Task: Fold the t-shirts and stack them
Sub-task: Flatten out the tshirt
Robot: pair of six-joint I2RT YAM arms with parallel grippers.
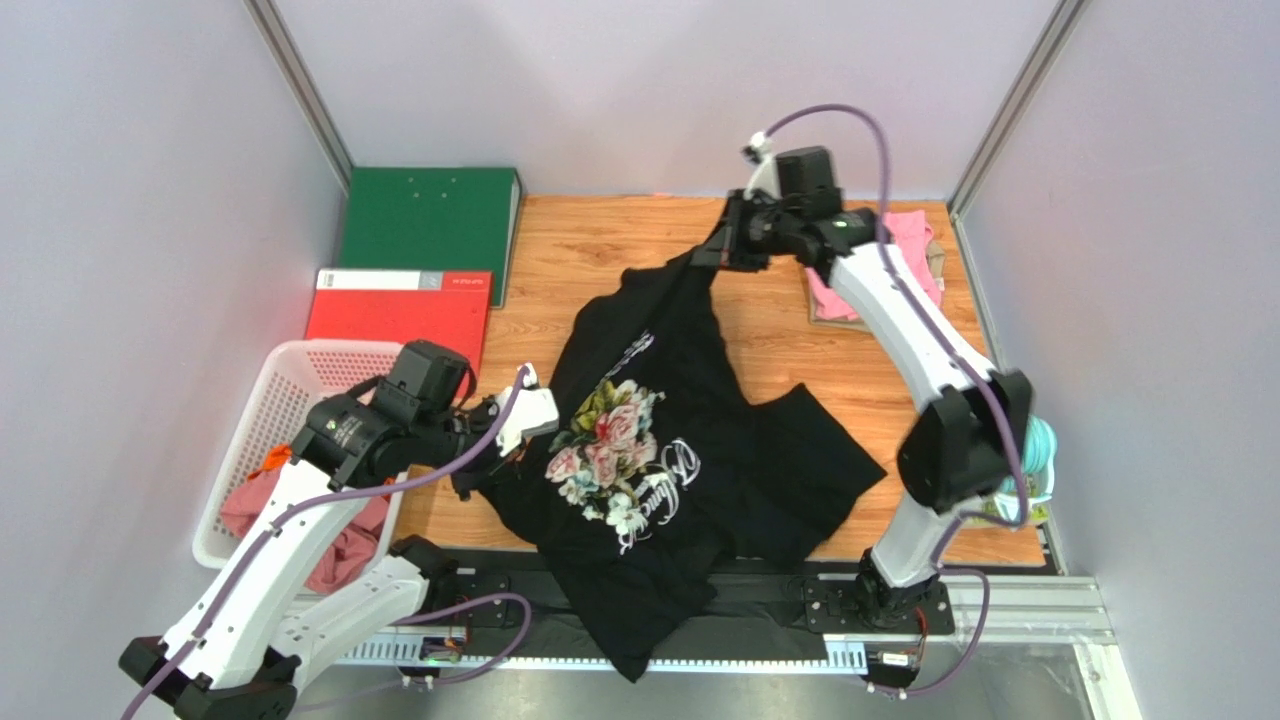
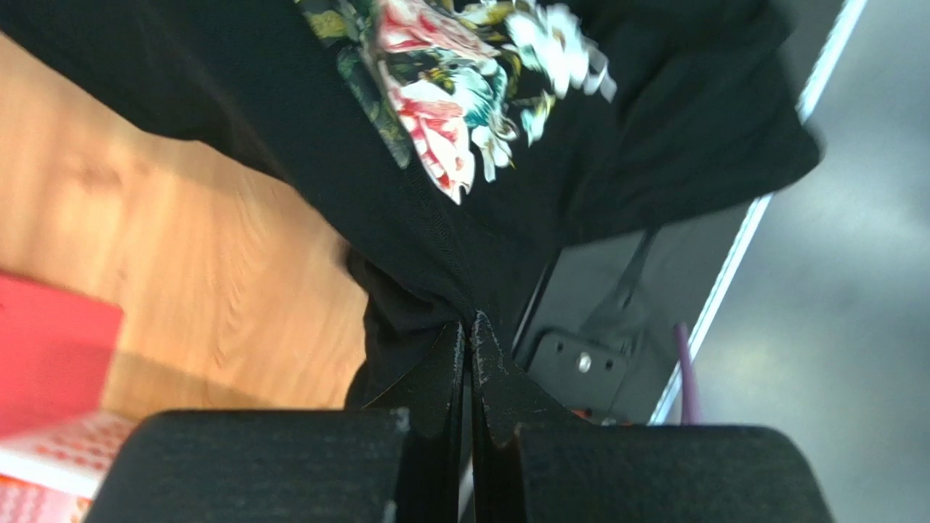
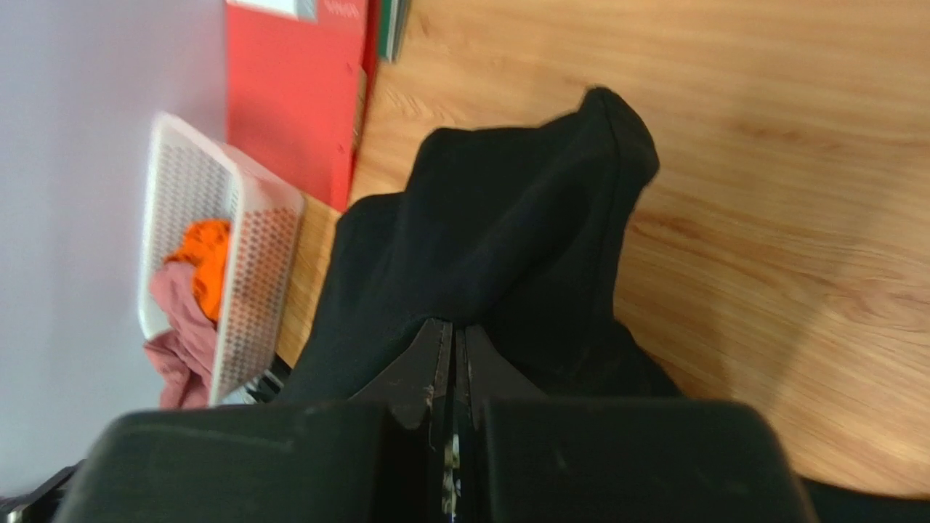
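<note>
- The wooden desk (image 1: 601,240) carries everything. Its near edge at 6 o'clock gives way to a metal rail and the arm bases.
- The black t-shirt (image 1: 706,480) with the rose print lies rumpled across the middle, running from about 1 o'clock to 8 o'clock. Its lower part hangs over the near edge at 6 o'clock. I judge the spread-out step is in hand and no fold has been made yet.
- The white basket (image 1: 286,390) at 8 o'clock holds a dusty-rose shirt (image 1: 338,548) and an orange shirt (image 3: 202,256), both unfolded.
- The pink shirt (image 1: 914,233) lies at 2 o'clock, just beneath the right arm.
- The right claw (image 3: 450,327) is clenched on a raised peak of black cloth at 1 o'clock.
- The left claw (image 2: 472,327) is clenched on a bunched edge of the same shirt at 8 o'clock.
- Risk: both pinches take only a thin gather, so a hard pull apart could let the cloth slip out of one claw.
- Risk: the overhanging part could catch on the base plates or the cables at 6 o'clock and drag the shirt askew.
- Risk: a sweep by the right arm could disturb the pink shirt beneath it.
</note>
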